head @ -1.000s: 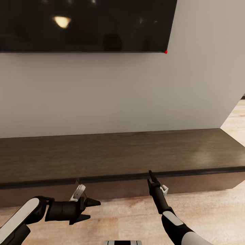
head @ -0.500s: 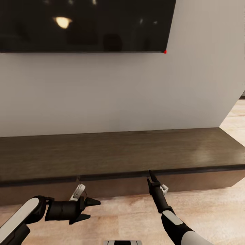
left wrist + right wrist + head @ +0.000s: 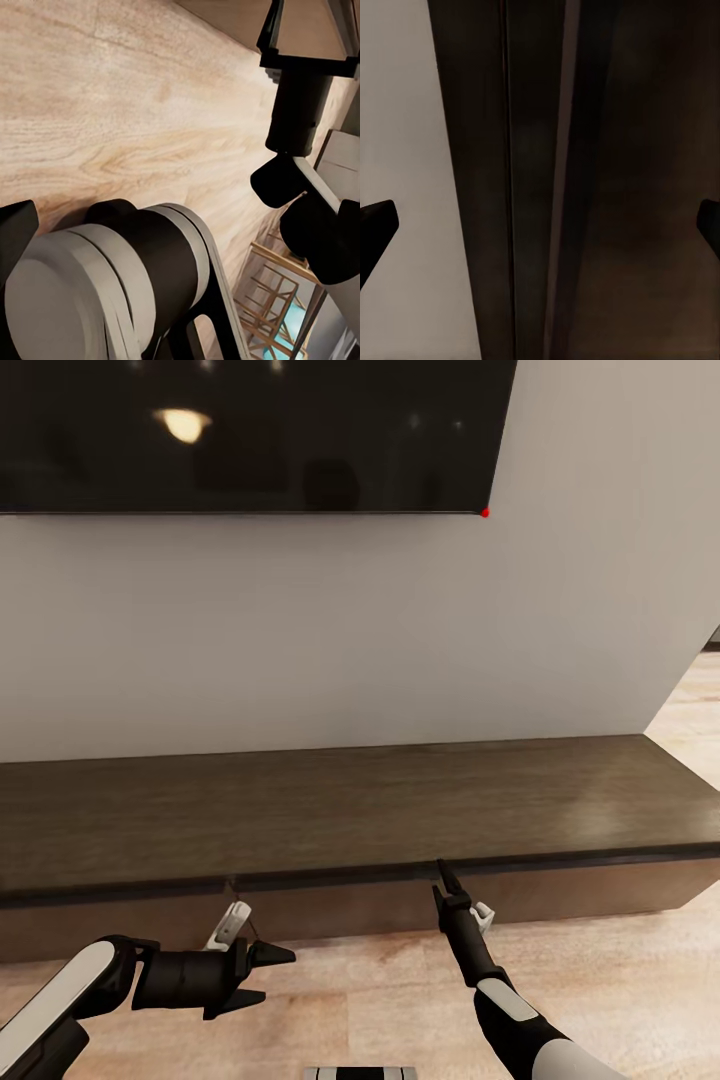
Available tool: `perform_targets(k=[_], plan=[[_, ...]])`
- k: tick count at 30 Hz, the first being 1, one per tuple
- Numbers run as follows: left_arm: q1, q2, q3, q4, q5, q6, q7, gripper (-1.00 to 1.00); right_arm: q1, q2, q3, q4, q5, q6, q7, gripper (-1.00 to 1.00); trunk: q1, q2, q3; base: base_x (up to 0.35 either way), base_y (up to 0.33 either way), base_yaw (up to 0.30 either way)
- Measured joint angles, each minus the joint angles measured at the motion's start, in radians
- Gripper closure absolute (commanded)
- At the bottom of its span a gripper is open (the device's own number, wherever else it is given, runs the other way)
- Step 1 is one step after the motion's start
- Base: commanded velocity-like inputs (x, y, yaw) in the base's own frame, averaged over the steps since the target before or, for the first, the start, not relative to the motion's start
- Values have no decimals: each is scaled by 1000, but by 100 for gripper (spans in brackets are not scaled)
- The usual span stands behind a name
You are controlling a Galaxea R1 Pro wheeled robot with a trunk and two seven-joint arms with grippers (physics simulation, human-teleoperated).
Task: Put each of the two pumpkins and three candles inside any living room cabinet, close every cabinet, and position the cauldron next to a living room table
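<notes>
The cabinet (image 3: 350, 810) runs along the wall below the television (image 3: 250, 435), drawer fronts shut. Since a second ago, the right gripper (image 3: 441, 872), jaws spread wide, has held at the top edge; opening not begun. Left gripper (image 3: 265, 970) hovers, parted and empty.

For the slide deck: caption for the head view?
Right hand reaching to the closed dark wood cabinet below the wall TV.
</notes>
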Motion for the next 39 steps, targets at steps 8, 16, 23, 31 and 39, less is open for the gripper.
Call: perform_targets(k=[8,16,23,31,39], plan=[[0,0,6,-1,1,0,0,-100,0,-1,0,0,0,0,0,-100,0,0,0,0,0,0],[0,0,8,-1,1,0,0,-100,0,-1,0,0,-1,0,0,-100,1,-1,-12,0,0,0],[0,0,8,0,1,0,0,-100,0,-1,0,0,0,0,0,-100,1,-1,-12,0,0,0],[0,0,7,-1,1,0,0,-100,0,0,0,0,-1,0,-1,100,1,-1,-12,0,0,0],[0,0,4,0,1,0,0,-100,1,1,3,3,2,-3,-7,100,2,-1,-12,0,0,0]])
